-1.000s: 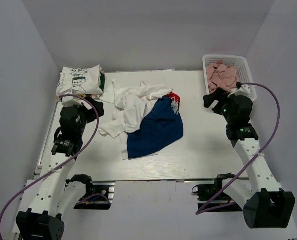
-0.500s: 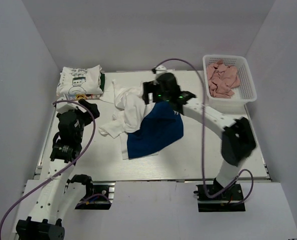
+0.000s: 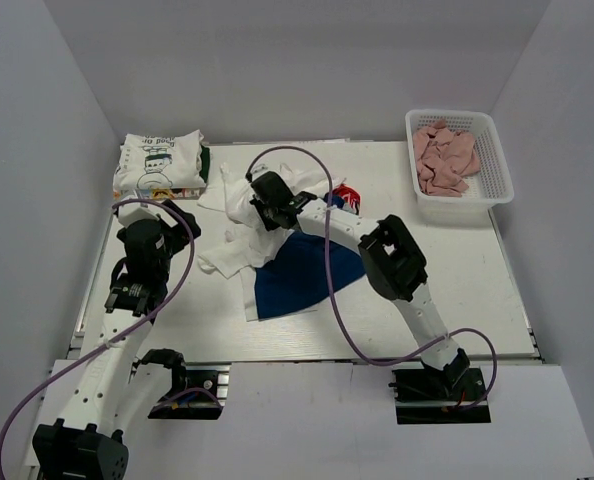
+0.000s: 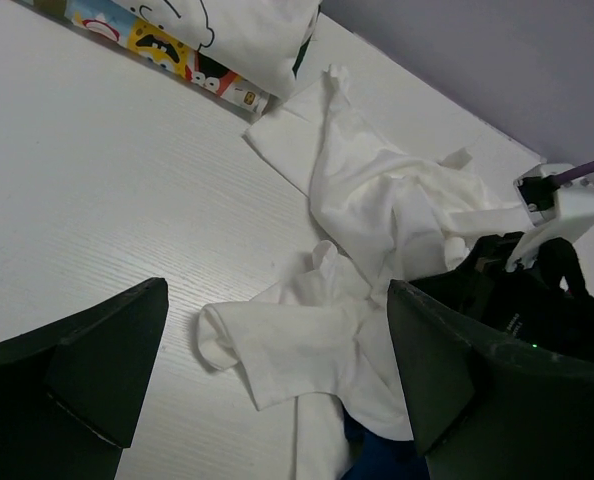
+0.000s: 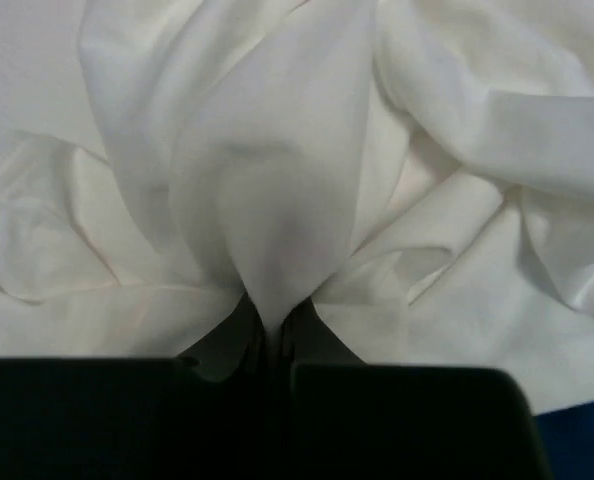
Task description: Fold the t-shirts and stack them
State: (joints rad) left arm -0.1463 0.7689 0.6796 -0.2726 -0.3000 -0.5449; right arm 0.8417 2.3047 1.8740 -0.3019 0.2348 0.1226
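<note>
White table (image 3: 427, 300) seen from above: mid-frame, a crumpled white t-shirt (image 3: 252, 215) overlaps a royal-blue t-shirt (image 3: 297, 275). Right jaws are clamped on a white fold. Left jaws hang spread wide at centre-left, holding nothing. Folded printed tees (image 3: 159, 165) sit upper left.

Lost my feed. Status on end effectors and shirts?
Right end effector shut on crumpled white tee. Left end effector open, empty. Blue tee partly under it, unfolded. Folded stack far left.

- We see a plain white t-shirt (image 3: 239, 245) and a royal-blue t-shirt (image 3: 292, 280).
- We see dark cartoon print on the folded white tee (image 3: 160, 165).
</note>
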